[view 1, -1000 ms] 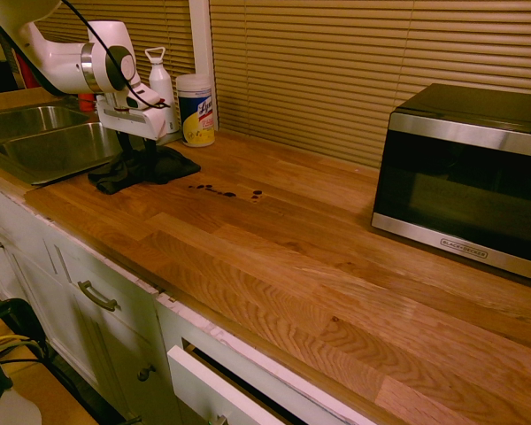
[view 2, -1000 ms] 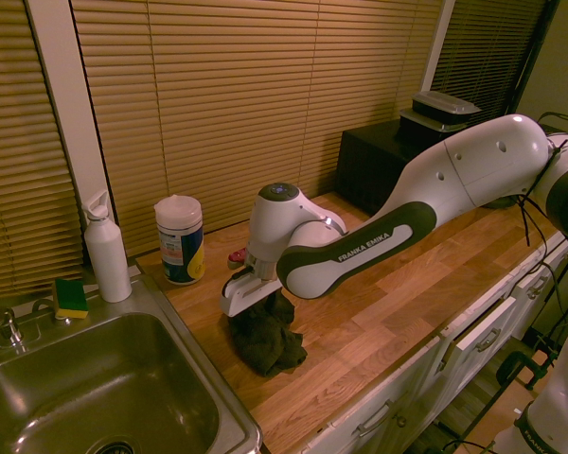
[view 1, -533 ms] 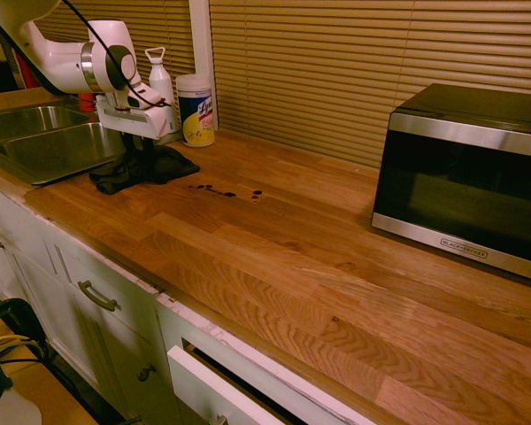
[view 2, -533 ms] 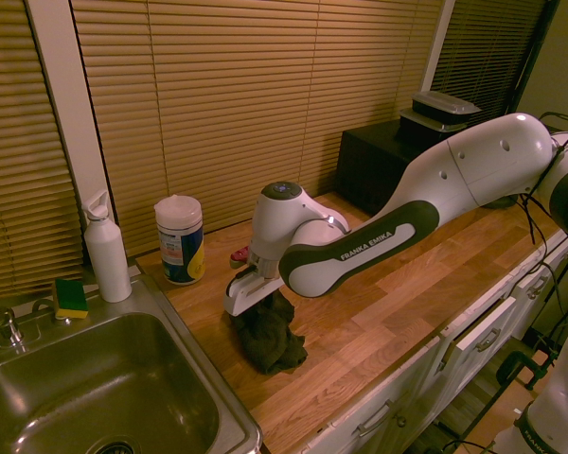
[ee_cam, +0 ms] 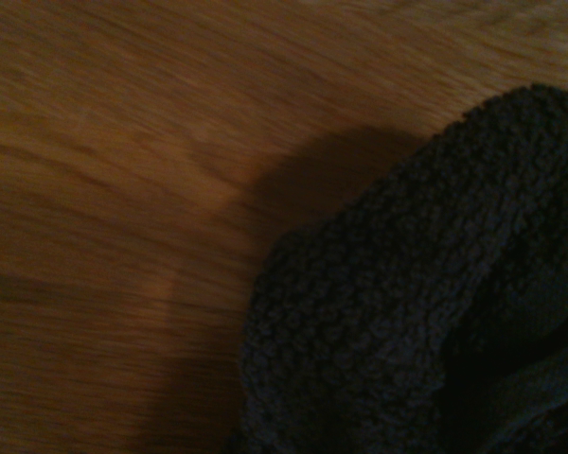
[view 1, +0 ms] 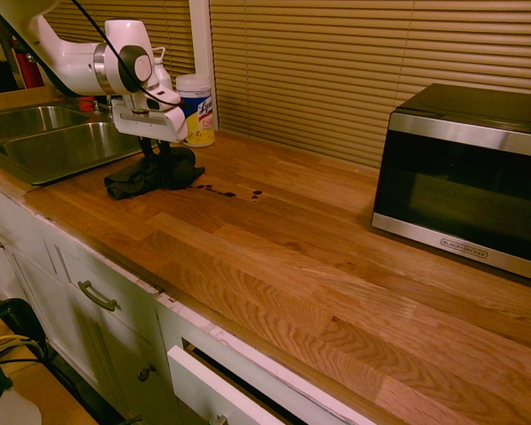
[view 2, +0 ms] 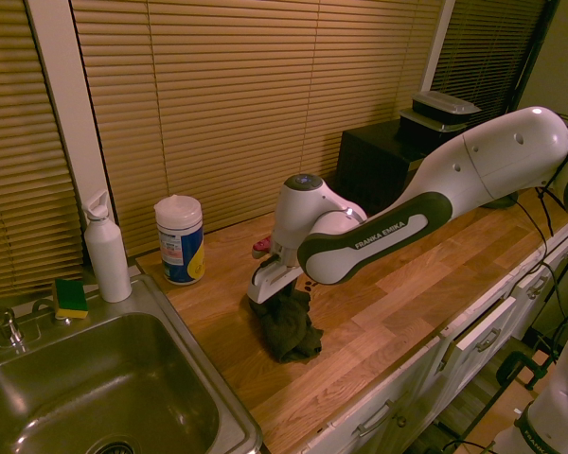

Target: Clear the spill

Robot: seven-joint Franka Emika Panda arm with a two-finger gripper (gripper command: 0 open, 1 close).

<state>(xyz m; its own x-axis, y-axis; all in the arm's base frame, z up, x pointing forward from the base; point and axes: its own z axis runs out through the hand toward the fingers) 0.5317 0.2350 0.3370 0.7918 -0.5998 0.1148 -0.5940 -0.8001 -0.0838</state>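
Observation:
The spill [view 1: 219, 190] is a short line of small dark drops and streaks on the light wood counter [view 1: 274, 257]. A crumpled black cloth [view 1: 152, 173] lies on the counter with its right edge almost at the first drops. My gripper [view 1: 149, 152] points straight down and is shut on the top of the cloth, which bunches up between the fingers. The second exterior view shows the same grip, gripper [view 2: 284, 295] above the cloth [view 2: 292, 328]. In the wrist view the cloth [ee_cam: 426, 303] fills the lower right over bare wood.
A steel sink [view 1: 49, 146] lies just beyond the cloth at the counter's end. A wipes canister [view 1: 196, 110], a white bottle [view 2: 105, 249] and a sponge [view 2: 71, 297] stand by the blinds. A black microwave [view 1: 467, 177] sits at the far right.
The jaws have closed on the cloth. The arm has dragged the cloth along the counter, away from the sink and toward the spill.

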